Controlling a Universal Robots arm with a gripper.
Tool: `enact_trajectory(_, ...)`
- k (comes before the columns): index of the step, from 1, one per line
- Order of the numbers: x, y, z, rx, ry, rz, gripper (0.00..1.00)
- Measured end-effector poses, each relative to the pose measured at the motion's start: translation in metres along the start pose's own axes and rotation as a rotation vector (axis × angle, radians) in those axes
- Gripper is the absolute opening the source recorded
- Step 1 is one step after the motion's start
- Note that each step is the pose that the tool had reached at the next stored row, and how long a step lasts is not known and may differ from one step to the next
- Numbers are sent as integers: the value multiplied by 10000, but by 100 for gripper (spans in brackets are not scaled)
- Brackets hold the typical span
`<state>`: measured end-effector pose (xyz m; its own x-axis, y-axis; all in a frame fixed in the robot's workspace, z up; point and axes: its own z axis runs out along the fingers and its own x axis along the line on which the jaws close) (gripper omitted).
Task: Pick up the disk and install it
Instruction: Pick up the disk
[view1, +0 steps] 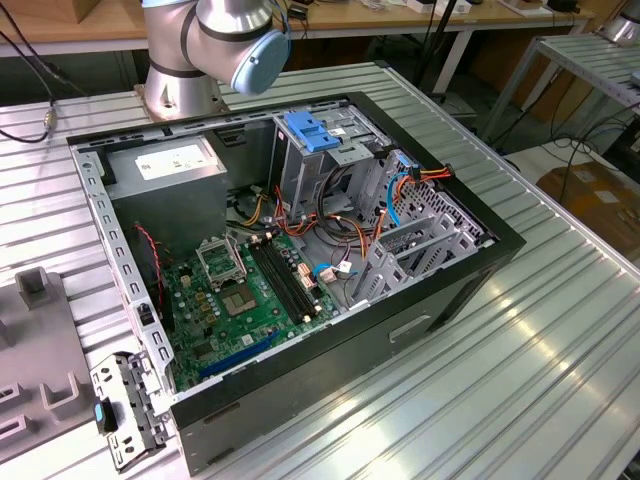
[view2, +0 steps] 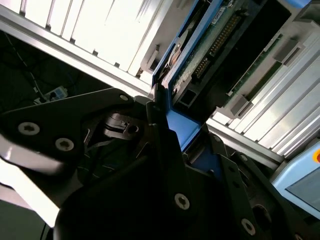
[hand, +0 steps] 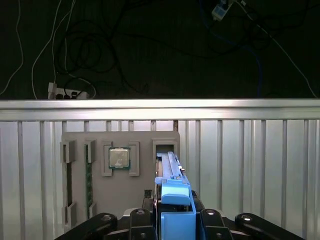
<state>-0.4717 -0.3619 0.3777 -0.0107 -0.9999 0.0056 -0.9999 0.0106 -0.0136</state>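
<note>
Gripper (hand: 175, 222): clamped on the disk (hand: 175, 192) by its blue frame.
Disk: edge-on, bright blue rails, dark body, green circuit board (view2: 202, 50) on one face; above the grey fixture plate (hand: 145, 150).
Fixture plate: by the table (hand: 250, 165) edge.

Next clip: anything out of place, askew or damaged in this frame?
No, only the open computer case's own slot latch, swung open on its hinge, at the exterior view's lower left. The disk stands on edge, straight, at the end effector.
</note>
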Motion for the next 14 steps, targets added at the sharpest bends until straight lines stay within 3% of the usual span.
enact_trajectory(14, 1, -3, -195, -1, 0, 0, 37)
